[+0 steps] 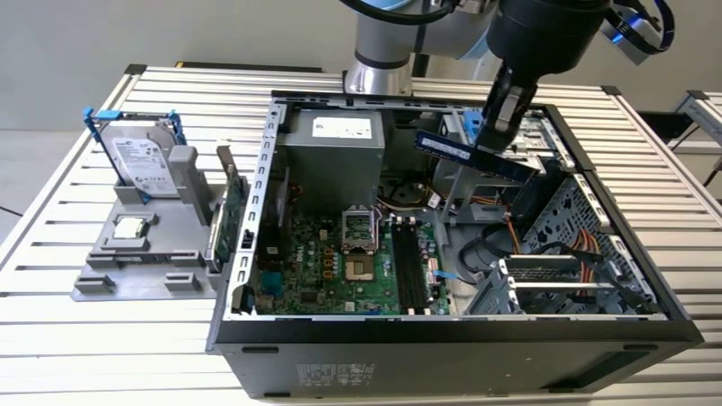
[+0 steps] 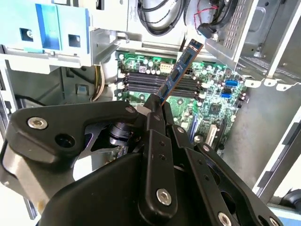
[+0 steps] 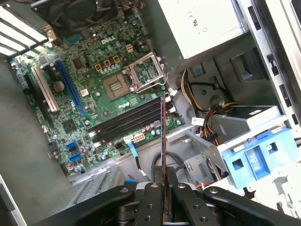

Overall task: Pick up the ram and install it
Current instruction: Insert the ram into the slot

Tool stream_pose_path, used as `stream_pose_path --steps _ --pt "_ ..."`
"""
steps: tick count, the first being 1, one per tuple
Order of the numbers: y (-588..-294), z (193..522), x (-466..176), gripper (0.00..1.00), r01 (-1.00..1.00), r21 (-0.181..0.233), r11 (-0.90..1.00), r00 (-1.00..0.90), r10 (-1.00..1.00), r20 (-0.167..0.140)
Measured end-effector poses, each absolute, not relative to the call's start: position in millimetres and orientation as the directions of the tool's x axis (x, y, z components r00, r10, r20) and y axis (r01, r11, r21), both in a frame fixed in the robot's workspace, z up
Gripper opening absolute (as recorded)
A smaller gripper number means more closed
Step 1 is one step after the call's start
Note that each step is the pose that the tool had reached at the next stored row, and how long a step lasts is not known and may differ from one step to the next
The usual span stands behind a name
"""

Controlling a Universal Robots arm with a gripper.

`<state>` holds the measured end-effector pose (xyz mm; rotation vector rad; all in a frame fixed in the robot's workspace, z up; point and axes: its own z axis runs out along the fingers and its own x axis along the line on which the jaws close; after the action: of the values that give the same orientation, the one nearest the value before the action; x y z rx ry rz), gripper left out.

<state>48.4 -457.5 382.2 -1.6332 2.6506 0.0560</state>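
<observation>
The ram (image 1: 457, 153) is a thin bluish-green stick held in the air above the open computer case (image 1: 259, 254), over its back half. My gripper (image 1: 489, 145) is shut on the stick from above. In the second wrist view the ram (image 2: 182, 66) sticks out past my gripper (image 2: 159, 104) toward the black memory slots (image 2: 155, 82) on the motherboard. In the first wrist view the ram (image 3: 162, 132) shows edge-on, rising from my gripper (image 3: 164, 184), with the memory slots (image 3: 127, 121) beyond it. Those slots (image 1: 408, 271) lie well below the stick, toward the case front.
A grey fixture (image 1: 135, 262) at the exterior view's left holds a hard drive (image 1: 147, 165), a small silver processor chip (image 1: 132, 227) and a green expansion card (image 1: 232, 216). Inside the case are the power supply (image 1: 333, 139), the open processor socket (image 1: 358, 233), cables and a drive cage (image 1: 587, 228).
</observation>
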Motion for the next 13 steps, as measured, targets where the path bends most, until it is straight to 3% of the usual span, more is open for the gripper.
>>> stream_pose_path --steps 13 --pt "-457.5 382.2 48.4 0.0 -0.841 0.016 0.54 -0.541 -0.84 -0.042"
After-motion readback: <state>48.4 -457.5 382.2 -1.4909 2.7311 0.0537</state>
